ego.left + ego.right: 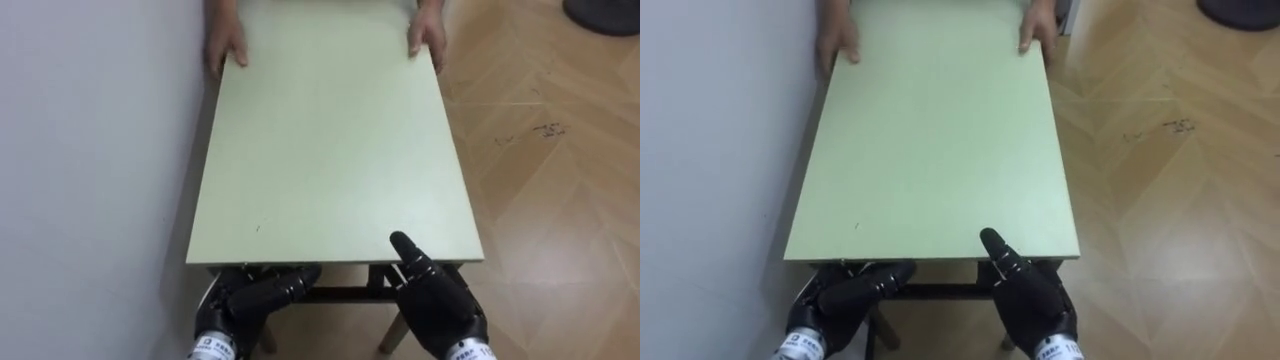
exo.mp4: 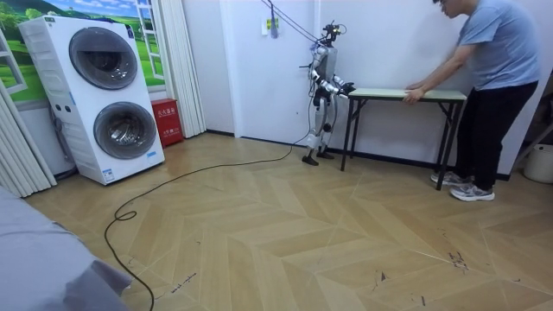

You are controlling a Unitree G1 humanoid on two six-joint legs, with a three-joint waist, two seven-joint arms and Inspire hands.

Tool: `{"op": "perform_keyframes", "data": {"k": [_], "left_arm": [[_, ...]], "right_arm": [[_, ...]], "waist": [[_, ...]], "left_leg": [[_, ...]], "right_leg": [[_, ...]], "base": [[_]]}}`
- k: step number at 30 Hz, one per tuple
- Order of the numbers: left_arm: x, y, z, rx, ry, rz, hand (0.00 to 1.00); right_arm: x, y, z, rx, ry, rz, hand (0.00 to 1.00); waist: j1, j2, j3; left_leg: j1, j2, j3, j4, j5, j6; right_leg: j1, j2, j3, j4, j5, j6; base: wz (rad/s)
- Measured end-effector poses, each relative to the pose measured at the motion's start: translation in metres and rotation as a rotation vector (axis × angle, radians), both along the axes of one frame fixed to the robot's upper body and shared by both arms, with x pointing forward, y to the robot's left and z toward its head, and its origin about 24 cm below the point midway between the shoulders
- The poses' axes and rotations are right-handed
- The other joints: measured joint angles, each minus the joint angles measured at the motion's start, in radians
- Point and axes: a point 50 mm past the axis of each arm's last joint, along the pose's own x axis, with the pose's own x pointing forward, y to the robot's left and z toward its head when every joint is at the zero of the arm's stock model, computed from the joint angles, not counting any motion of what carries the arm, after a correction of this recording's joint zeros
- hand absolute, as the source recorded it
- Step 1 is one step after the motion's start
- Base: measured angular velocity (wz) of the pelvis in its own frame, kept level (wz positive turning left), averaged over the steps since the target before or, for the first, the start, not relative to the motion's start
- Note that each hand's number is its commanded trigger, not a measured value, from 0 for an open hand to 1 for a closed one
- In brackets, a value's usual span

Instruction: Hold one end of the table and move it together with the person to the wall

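Right hand point(image 1: 440, 305) lays thumb on table point(image 1: 330, 140) edge, left hand point(image 1: 255, 300) beneath, grips unclear; person point(image 2: 497, 60) holds far end.

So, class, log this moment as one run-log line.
table: along wall | person's hands: on far end | left hand: below near edge | right hand: at near edge

**floorfan22:** what colour's that table point(image 1: 330, 150)?

**me:** Pale green top, plain, no pattern. The legs point(image 2: 345, 138) are black. My left hand point(image 1: 255, 300) and right hand point(image 1: 437, 300) are black too (a bit glossy).

**floorfan22:** and the rest?

**me:** The floor point(image 1: 560, 180) is light brown wood in a herringbone pattern, and the wall point(image 1: 90, 150) is plain white. The person point(image 2: 492, 78) has a blue shirt point(image 2: 499, 47) and black trousers point(image 2: 486, 130). The washers point(image 2: 99, 95) are white with dark round doors, and the box point(image 2: 164, 121) is red.
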Motion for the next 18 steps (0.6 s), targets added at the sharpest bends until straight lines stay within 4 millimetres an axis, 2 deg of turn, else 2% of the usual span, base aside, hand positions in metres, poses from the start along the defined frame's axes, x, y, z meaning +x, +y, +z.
{"op": "perform_keyframes", "data": {"k": [6, 15, 18], "left_arm": [[-0.002, -0.001, -0.004, -0.009, 0.009, -0.018, 0.0], [-0.005, 0.001, -0.013, -0.006, 0.037, -0.033, 0.0], [-0.013, 0.005, -0.028, 0.018, 0.107, -0.027, 0.0]], "right_arm": [[-0.002, -0.001, -0.003, -0.001, 0.009, 0.002, 0.0], [-0.004, -0.002, -0.008, -0.006, 0.019, 0.019, 0.0], [-0.005, -0.003, -0.011, -0.034, 0.015, 0.041, 0.0]], "waist": [[0.0, 0.007, -0.0086], [0.001, 0.007, -0.0102], [0.0, 0.007, -0.0104]], "left_leg": [[0.009, 0.0, 0.0, 0.0, 0.0, 0.0], [0.025, -0.001, 0.002, -0.002, 0.0, 0.0], [0.025, -0.002, 0.001, -0.003, 0.0, 0.0]], "right_leg": [[0.01, 0.0, 0.0, 0.0, 0.0, 0.0], [0.025, 0.001, -0.001, 0.0, 0.0, 0.0], [0.025, 0.002, 0.0, 0.0, 0.0, 0.0]], "base": [[0.0], [0.0], [0.0]]}}
